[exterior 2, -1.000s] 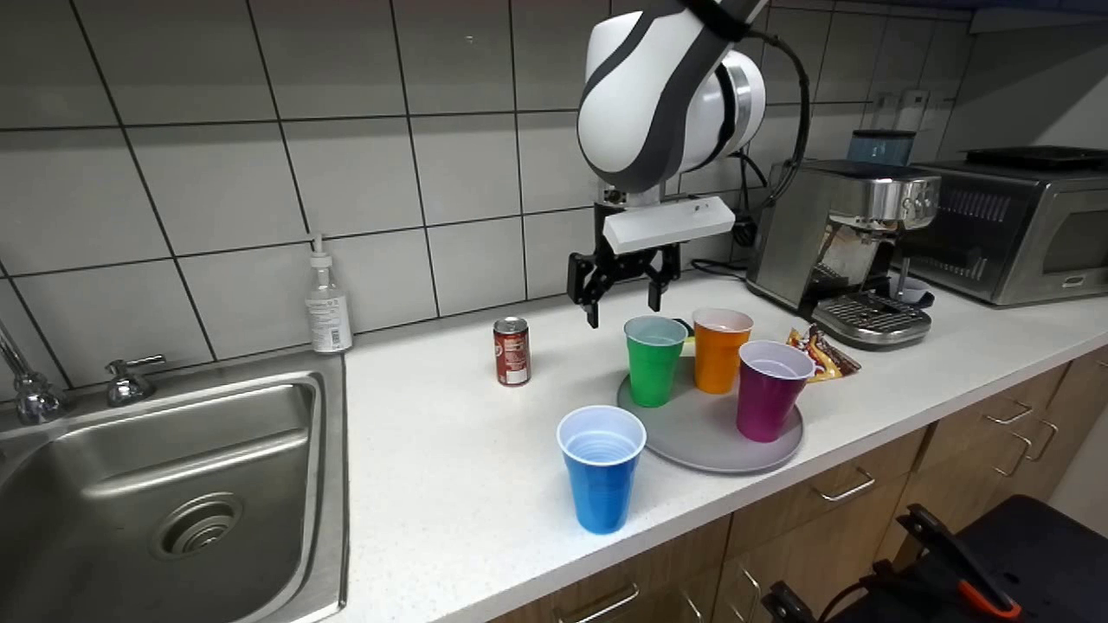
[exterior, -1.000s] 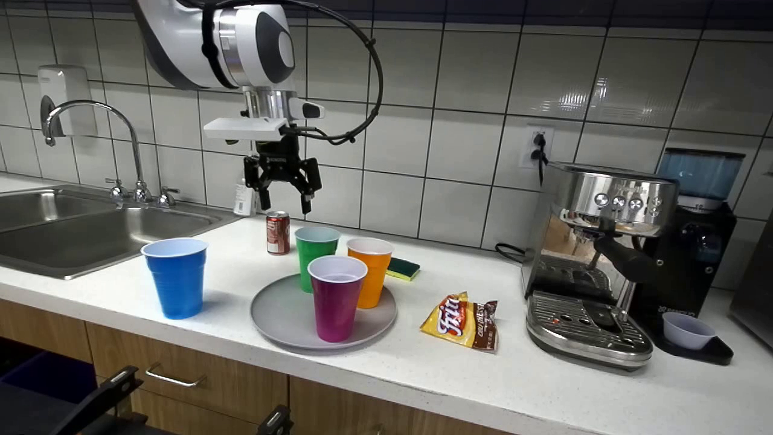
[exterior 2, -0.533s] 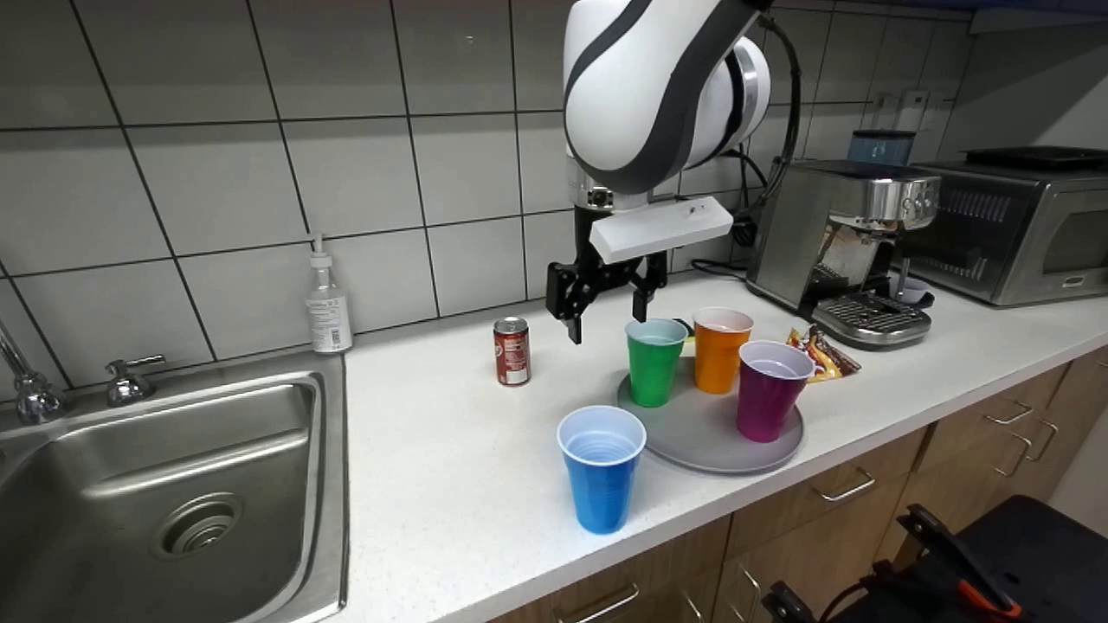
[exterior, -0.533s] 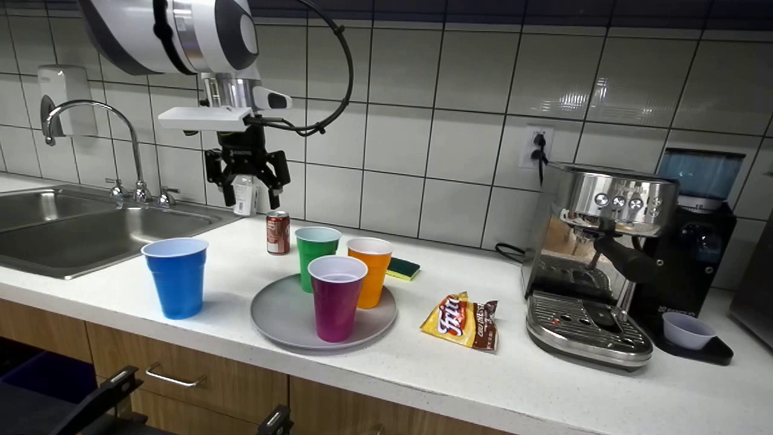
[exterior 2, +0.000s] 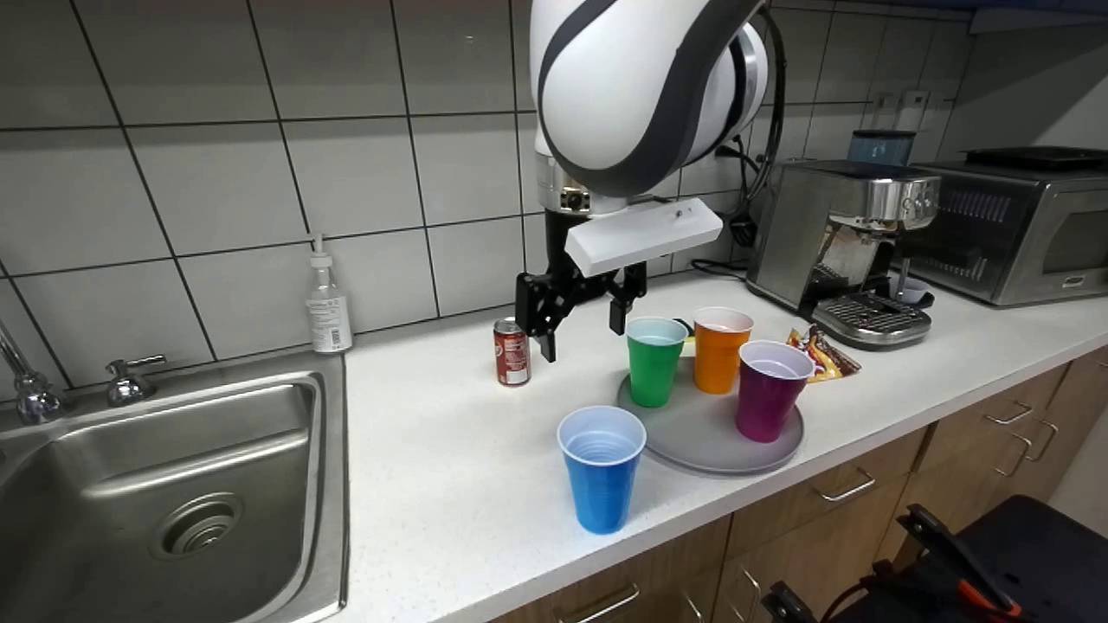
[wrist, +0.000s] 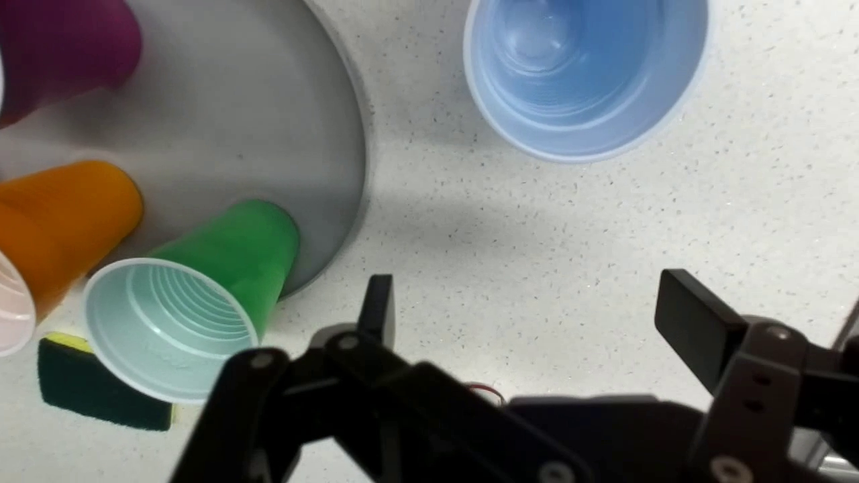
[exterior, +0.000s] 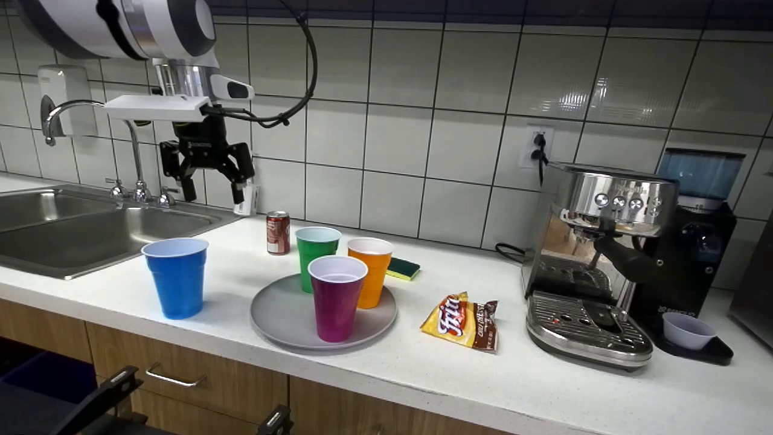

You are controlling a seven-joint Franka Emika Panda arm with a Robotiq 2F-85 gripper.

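Exterior view: the arm (exterior 2: 628, 99) bends down from above, gripper (exterior 2: 583, 335) pointing at the counter (exterior 2: 450, 484), jaws spread wide, holding nothing.
Left to right: a red can (exterior 2: 512, 353), upright on the far side; the gripper; on the near side, a blue cup (exterior 2: 602, 486) standing on the counter, mouth up, long axis vertical; then a green cup (exterior 2: 653, 369), orange cup (exterior 2: 720, 356) and purple cup (exterior 2: 769, 400), likewise mouth-up, on a gray plate (exterior 2: 697, 439).
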